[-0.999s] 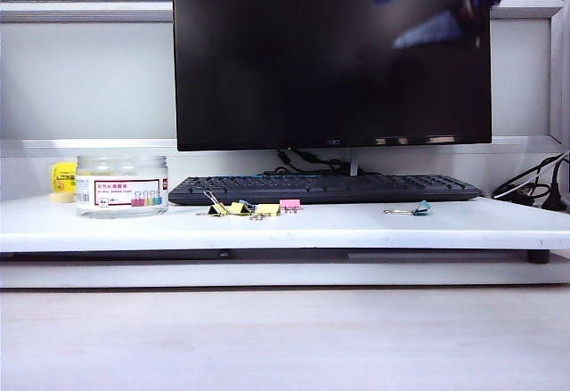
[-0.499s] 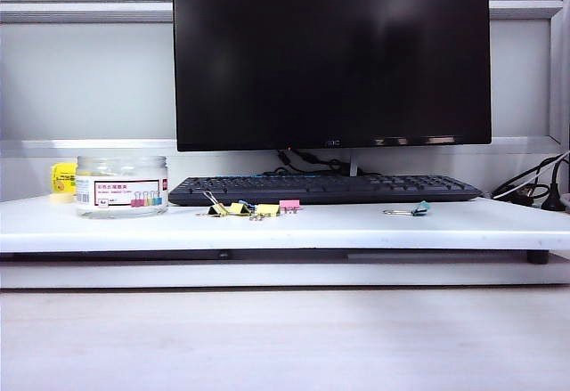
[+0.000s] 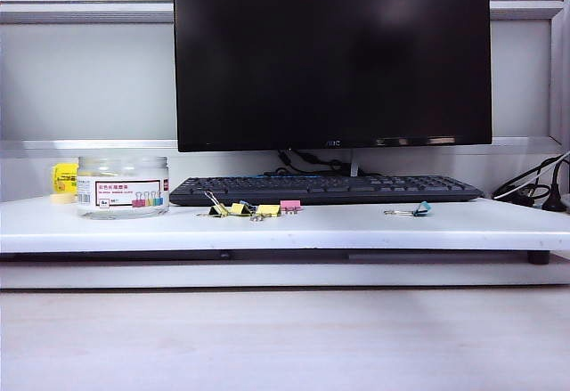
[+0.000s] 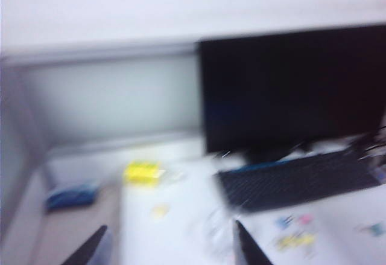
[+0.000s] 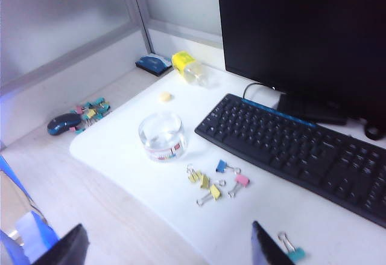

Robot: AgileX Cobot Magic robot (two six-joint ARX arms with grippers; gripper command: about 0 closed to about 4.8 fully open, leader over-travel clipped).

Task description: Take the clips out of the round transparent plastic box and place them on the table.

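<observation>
The round transparent plastic box (image 3: 122,187) stands upright at the left of the table (image 3: 356,227); in the right wrist view the box (image 5: 161,135) shows no clip inside. Yellow clips (image 3: 252,209) lie on the table in front of the keyboard and also show as clips (image 5: 205,185) from the right wrist. My right gripper (image 5: 166,250) hangs open and empty, high above the table's front edge. My left gripper (image 4: 169,250) is open and empty too, high over the table's left part in a blurred view. Neither arm appears in the exterior view.
A pink clip (image 3: 290,205) and a blue one (image 5: 222,167) lie beside the yellow ones, a teal clip (image 3: 420,208) further right. Keyboard (image 3: 325,188) and monitor (image 3: 331,52) fill the back. A clear bottle with a yellow label lies behind the box. A mouse (image 5: 63,122) and more clips (image 5: 90,109) lie off the table's left end.
A blurred arm at the exterior view's top right one second ago has left that view. The box and the clips have not moved.
</observation>
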